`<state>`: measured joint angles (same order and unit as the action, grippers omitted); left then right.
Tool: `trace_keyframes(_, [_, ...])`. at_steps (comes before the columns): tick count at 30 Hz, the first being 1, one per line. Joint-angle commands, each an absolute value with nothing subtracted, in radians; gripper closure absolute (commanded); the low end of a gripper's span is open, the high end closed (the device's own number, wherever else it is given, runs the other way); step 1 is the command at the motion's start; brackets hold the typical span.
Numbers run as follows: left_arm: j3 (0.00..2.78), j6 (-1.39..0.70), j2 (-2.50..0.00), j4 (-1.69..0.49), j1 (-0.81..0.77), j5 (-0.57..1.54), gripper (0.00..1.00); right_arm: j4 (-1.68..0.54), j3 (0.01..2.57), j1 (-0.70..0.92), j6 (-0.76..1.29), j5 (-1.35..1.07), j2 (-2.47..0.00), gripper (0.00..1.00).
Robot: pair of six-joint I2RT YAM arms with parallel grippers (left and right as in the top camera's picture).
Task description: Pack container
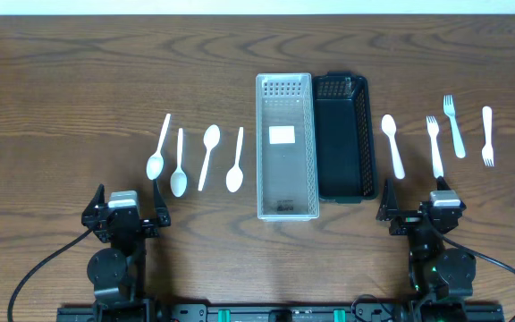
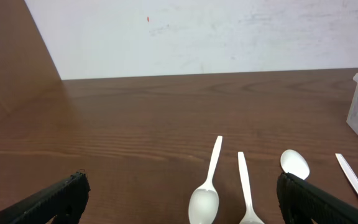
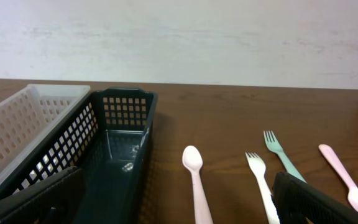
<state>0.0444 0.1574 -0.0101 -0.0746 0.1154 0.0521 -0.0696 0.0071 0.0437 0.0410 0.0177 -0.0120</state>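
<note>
Watching two baskets mid-bench, both sets of jaws wide apart and holding nothing.

I see the white basket [image 1: 286,148] and the black basket [image 1: 342,137] side by side and touching, halfway between the left and right edges, their long axes running from the near edge to the far edge, the white one on the left. Toward the left edge I count four white spoons [image 1: 208,156], roughly parallel to the baskets, three with bowls toward the near edge and the third from the left with its bowl toward the far edge. Toward the right edge I count one pale spoon [image 1: 392,146], bowl toward the far edge, and three forks [image 1: 434,146]: two with tines toward the far edge, and the outermost, the pink fork [image 1: 487,136], tines toward the near edge. The left gripper [image 1: 126,213] and right gripper [image 1: 423,215] sit by the near edge, touching nothing.
</note>
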Motion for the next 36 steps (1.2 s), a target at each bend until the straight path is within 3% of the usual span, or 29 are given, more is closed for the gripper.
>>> trace_keyframes(1, [0.014,0.167,-0.004,-0.088,0.120,0.051,0.02,-0.075,0.006,0.053,0.051,0.014,-0.007,0.01])
trace_keyframes(36, [0.014,0.167,-0.004,-0.088,0.119,0.051,0.02,-0.074,0.006,0.053,0.059,-0.006,-0.007,0.01])
